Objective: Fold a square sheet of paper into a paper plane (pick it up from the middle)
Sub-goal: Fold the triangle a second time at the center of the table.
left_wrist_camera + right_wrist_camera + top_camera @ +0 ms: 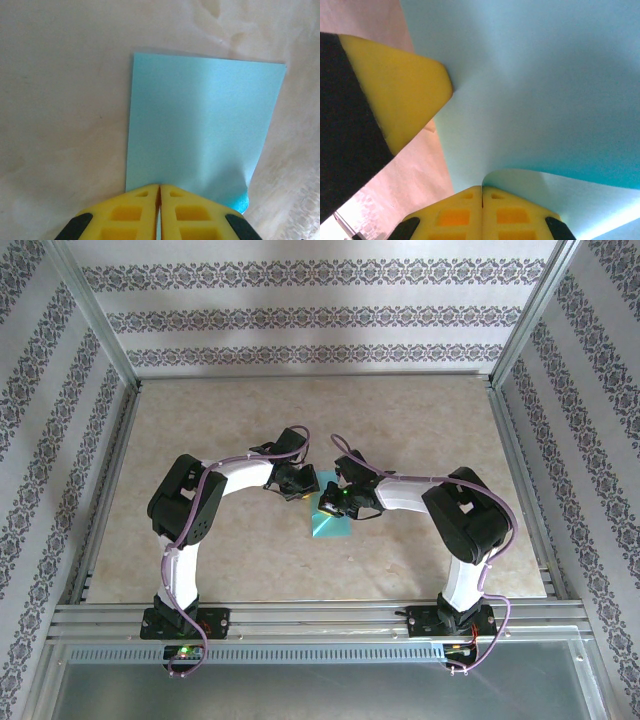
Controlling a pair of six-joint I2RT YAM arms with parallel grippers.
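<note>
- A beige, marble-patterned counter (230, 420) filled the middle of the workspace; its surface was matte and faintly veined.
- Pale wallpapered walls (320, 315) with horizontal and slanting bands of dark floral pattern closed it in at the back and on both sides.
- Silver aluminium frame bars (95, 315) ran up the corners and along the counter's edges, and grooved metal rails (320, 615) crossed the near edge, where the two arm bases were bolted.
- A thin, plain teal square sheet of paper (328, 525) sat near the counter's centre, slightly toward the near side, between the two wrists.
- In the left wrist view the sheet of paper (200, 125) lay over the mottled counter (60, 100), its near right corner curled up.
- The left arm's yellow fingers (150, 200) were pressed together on the sheet's near edge, pinching it; from above they (300, 483) sat just beyond the sheet.
- The right arm's yellow fingers (470, 200) were likewise together, clamped on an edge of the paper (545, 90), which bowed up and curled at their tips; from above they (335, 502) were over the sheet.
- The right wrist view also caught one left finger touching the sheet, with counter (420, 175) beneath.
</note>
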